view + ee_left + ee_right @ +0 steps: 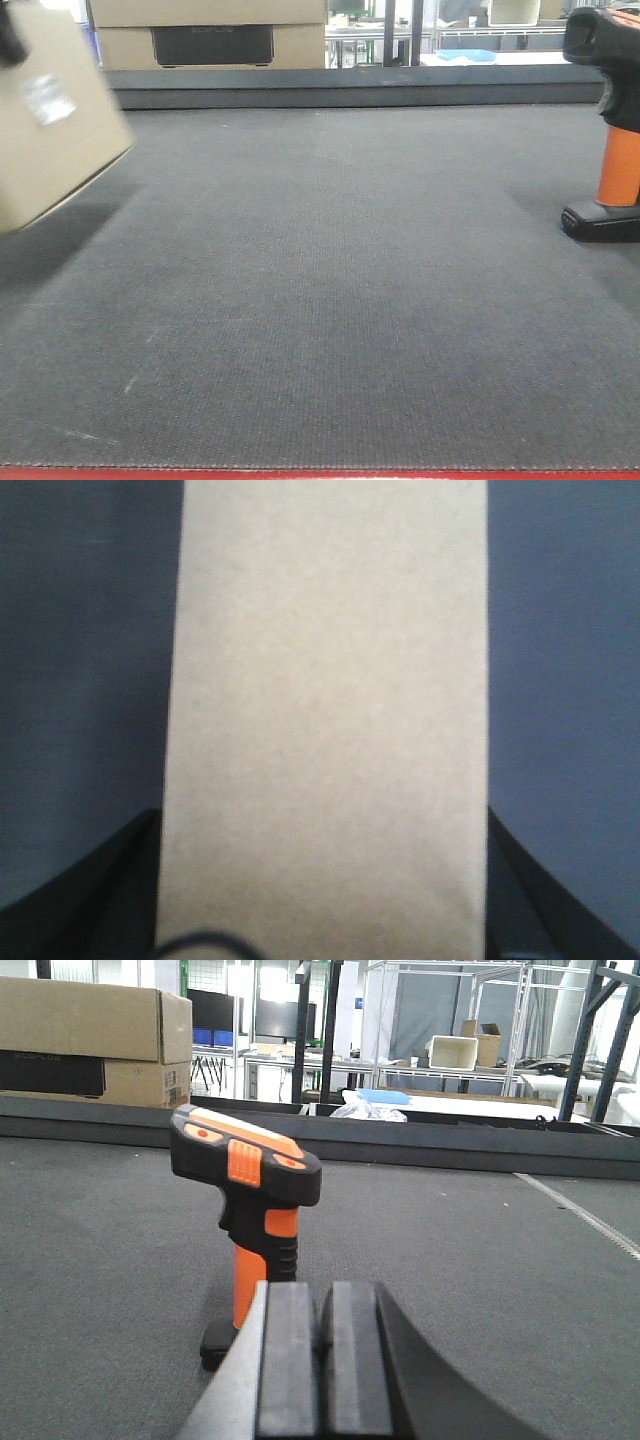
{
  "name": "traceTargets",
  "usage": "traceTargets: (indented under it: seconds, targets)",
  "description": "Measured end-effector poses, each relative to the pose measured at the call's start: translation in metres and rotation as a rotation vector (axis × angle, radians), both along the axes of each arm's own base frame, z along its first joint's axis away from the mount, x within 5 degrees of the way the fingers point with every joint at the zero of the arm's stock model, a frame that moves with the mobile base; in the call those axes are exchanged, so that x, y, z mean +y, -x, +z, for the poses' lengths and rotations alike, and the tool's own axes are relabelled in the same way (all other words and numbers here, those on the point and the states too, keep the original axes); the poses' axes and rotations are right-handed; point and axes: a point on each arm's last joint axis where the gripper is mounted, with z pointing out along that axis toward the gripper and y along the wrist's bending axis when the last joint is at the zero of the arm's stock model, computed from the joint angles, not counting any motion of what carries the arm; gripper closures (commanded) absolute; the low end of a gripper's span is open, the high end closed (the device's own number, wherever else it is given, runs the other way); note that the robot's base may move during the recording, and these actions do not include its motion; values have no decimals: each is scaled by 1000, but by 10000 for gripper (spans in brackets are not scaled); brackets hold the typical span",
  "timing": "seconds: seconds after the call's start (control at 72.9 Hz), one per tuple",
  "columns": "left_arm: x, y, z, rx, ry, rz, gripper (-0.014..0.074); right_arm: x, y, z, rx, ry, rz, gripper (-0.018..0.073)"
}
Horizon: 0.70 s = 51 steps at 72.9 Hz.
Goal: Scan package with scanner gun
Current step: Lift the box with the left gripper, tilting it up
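The package (50, 120), a plain tan box with a small white label (48, 98), hangs tilted above the dark mat at the far left. In the left wrist view the package (325, 680) fills the middle, and my left gripper (322, 820) is shut on it, a black finger (120, 880) pressed to each side. The scanner gun (612, 130) stands upright on its black base at the far right, with a black head and an orange handle. My right gripper (318, 1295) is shut with nothing in it, just short of the scanner gun (250, 1200) and slightly to its right.
Large cardboard boxes with a dark panel (210, 40) stand behind the table at the back left. A raised dark ledge (350, 90) runs along the mat's far side. A red edge (320, 474) marks the front. Metal racks and a white bin (452, 1052) are beyond.
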Motion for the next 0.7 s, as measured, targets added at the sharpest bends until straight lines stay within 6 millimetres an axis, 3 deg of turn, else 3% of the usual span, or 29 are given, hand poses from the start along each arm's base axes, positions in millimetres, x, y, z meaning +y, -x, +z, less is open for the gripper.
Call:
traceTargets:
  seconds: [0.233, 0.398, 0.7]
  targets:
    - [-76, 6, 9, -99, 182, -77, 708, 0, 0, 0, 0, 0, 0, 728]
    - [-118, 14, -4, -148, 273, -95, 708, 0, 0, 0, 0, 0, 0, 728]
    - [-130, 23, -43, -115, 364, -24, 708, 0, 0, 0, 0, 0, 0, 728]
